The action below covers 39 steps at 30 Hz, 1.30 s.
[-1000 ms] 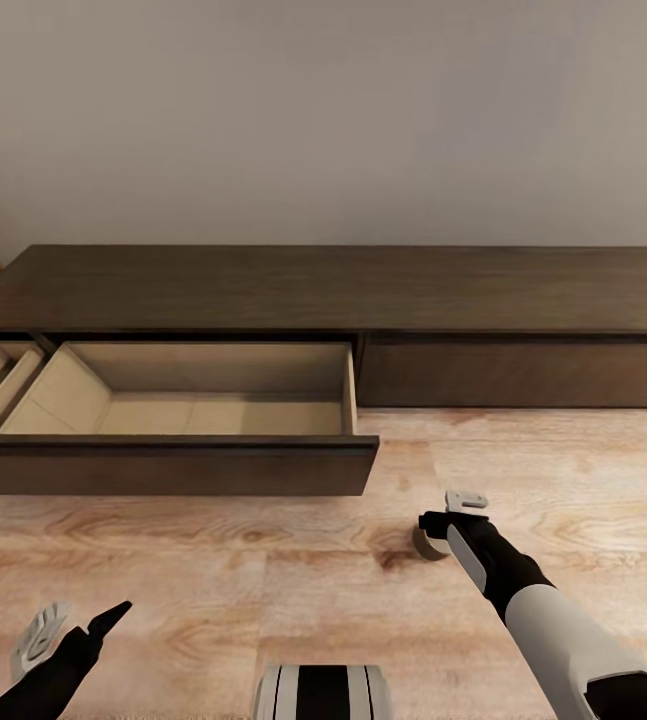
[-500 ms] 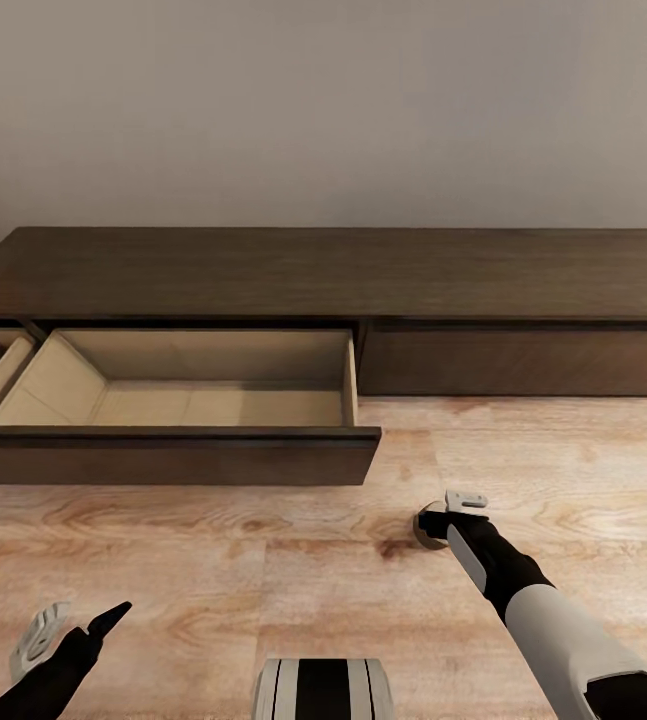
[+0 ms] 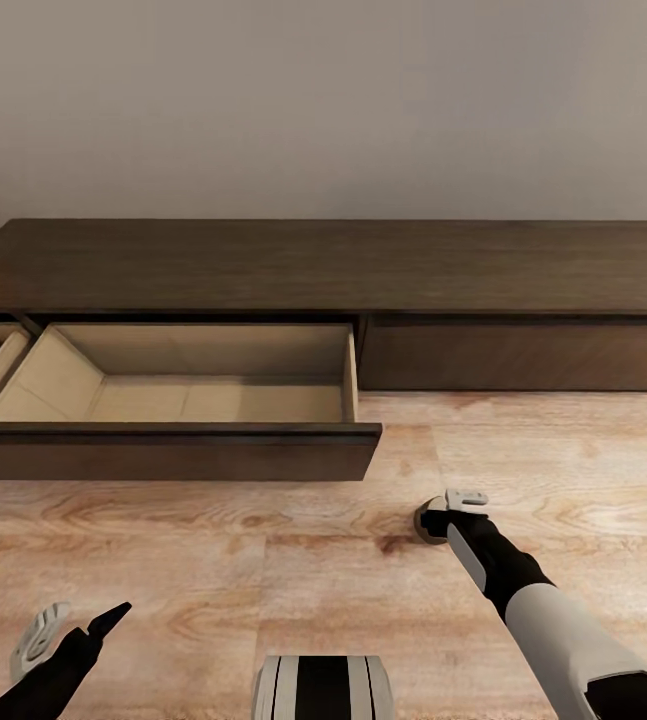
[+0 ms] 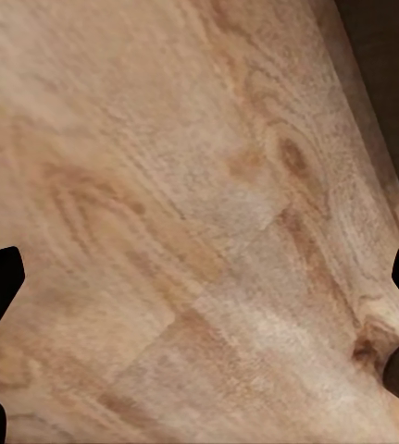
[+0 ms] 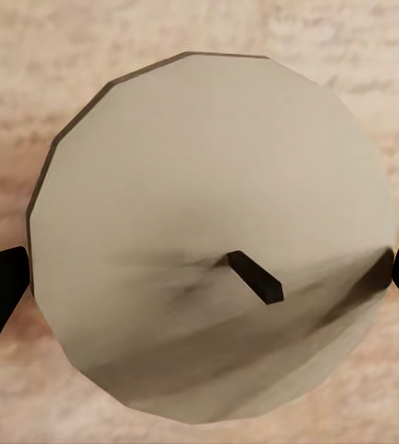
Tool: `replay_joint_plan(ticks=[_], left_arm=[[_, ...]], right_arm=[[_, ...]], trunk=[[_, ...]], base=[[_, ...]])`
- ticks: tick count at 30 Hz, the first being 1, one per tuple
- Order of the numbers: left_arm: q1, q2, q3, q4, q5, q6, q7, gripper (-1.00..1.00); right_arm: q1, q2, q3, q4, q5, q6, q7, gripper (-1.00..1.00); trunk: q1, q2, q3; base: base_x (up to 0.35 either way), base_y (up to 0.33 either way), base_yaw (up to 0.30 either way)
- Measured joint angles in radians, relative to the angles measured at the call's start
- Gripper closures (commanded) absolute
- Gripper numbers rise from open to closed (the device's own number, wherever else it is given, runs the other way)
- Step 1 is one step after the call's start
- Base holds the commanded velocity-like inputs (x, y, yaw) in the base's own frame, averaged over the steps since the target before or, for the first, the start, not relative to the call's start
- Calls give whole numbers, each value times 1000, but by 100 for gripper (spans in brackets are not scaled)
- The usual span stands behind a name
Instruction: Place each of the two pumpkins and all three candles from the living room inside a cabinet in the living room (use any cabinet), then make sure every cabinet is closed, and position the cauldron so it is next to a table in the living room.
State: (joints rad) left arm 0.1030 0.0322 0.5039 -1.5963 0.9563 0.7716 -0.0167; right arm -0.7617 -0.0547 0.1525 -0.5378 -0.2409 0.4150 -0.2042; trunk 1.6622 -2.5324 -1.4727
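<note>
Under me runs a pale wood-grain plank floor (image 3: 213, 570), knotted and streaked with darker brown. The long dark-brown cabinet (image 3: 363, 265) stands on it against the wall, its left drawer (image 3: 173, 450) pulled out over the boards, pale inside. One stubby cream candle (image 3: 429, 522) sits on the floor in front of the cabinet, near the open drawer's right corner, its flat top and short dark wick facing up.

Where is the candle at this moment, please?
The candle is between the fingers of the right gripper, on the wooden floor in front of the cabinet, to the right of its open drawer.
</note>
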Motion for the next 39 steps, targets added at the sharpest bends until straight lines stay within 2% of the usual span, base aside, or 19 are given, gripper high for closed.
replay_joint_plan(ticks=[9, 22, 23, 39], left_arm=[[0, 0, 0, 1, -2, 0, 0, -100], [0, 0, -1, 4, -2, -11, -5, -100], [0, 0, -2, 6, -2, -11, -6, -100], [9, 1, -11, 33, -1, -15, -5, -100]], right_arm=[[0, -4, -4, -4, -17, 1, 1, 100], [0, -5, -4, -3, -19, -4, 0, 100], [1, -5, -3, -4, -33, -7, 1, 100], [1, -1, 0, -5, -29, -13, -7, 100]], trunk=[[0, 0, 0], [0, 0, 0], [0, 0, 4], [-7, 4, 66]], base=[[0, 0, 0], [0, 0, 0], [0, 0, 0], [0, 0, 0]])
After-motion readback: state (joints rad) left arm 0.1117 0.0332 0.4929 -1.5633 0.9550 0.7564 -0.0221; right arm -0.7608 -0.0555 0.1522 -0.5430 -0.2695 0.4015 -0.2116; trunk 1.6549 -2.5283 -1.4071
